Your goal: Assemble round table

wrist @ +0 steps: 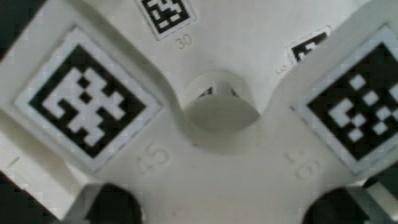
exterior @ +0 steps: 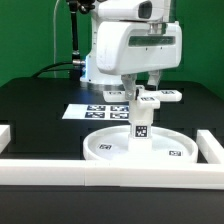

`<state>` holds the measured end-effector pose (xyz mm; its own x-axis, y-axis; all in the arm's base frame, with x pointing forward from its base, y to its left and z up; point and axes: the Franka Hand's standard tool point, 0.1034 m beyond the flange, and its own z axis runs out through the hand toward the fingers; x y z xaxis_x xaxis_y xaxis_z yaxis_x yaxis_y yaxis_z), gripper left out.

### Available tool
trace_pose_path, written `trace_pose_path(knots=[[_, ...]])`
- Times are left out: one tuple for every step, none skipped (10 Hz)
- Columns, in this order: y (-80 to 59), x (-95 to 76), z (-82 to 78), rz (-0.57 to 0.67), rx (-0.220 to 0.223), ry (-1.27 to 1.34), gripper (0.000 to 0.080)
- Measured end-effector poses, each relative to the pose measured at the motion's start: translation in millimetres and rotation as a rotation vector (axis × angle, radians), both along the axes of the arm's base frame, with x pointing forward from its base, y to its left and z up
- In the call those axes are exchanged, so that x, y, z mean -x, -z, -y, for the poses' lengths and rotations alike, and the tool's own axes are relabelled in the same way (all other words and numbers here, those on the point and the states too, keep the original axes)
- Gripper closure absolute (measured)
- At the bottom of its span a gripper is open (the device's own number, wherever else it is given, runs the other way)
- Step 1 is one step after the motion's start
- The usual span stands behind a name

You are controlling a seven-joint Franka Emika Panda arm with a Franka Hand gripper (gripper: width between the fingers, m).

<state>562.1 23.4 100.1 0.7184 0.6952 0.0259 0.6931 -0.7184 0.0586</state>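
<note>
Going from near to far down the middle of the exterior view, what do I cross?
Front border wall → large rimmed disc → tagged cylinder leg standing on the disc → cross-shaped foot atop the leg, under the pincer → marker board → green backdrop.

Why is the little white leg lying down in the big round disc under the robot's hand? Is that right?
Not quite. The exterior view shows the leg standing upright in the disc, not lying down. The rest holds: it is in the disc, under the gripper.
</note>
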Motion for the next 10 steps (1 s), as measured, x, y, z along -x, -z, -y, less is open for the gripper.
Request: trace_pose_path(knots=[[-0.1,0.2,0.1,-0.001,-0.015,0.098,0.0356],[-0.3,-0.1,0.0,-0.001,-0.03,0.184,0.0356],[-0.3,-0.1,-0.9,0.0,-0.033,0.221,0.0356],[-0.2,-0.1,-0.7,-0.001,-0.033,0.213,0.0272],[-1.0,-0.1,-0.4,0.0,-0.033,0.213,0.0188],[-7.8,0.1,0.3,0.005,-0.034,0.215,0.0158],[-18.9,0.6,0.2,0.018,-0.036,0.217,0.0158],[-26.7,1.0,-0.7,0.029,-0.038,0.22,0.0152],[-23.9,1.7,-0.5,0.025,-0.038,0.22,0.0152],[-22.7,1.9,-0.4,0.023,-0.038,0.22,0.015]])
